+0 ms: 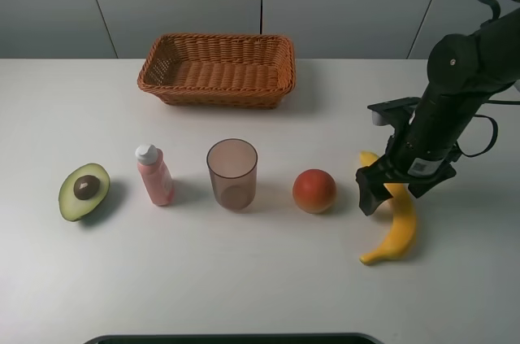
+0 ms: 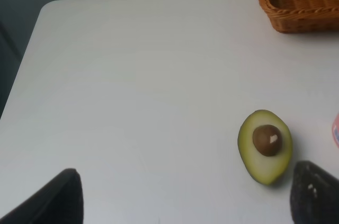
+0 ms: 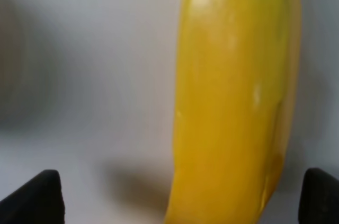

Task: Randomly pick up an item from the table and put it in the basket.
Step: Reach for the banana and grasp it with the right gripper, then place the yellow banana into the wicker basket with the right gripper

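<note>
Yellow banana point(image 1: 398, 234) lies flat on the white table point(image 1: 244, 279), right of the orange-red fruit point(image 1: 314, 190), well apart from the basket point(image 1: 215, 67). Right gripper point(image 1: 396, 191) low over its middle, fingers point(image 3: 39, 197) spread, banana between them; contact unclear. Left gripper point(image 2: 185, 197) fingers apart, well away from the avocado half point(image 2: 265, 147).

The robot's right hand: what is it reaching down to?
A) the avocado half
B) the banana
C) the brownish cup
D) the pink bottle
B: the right hand hangs open right over the banana, and the banana fills the right wrist view.
</note>
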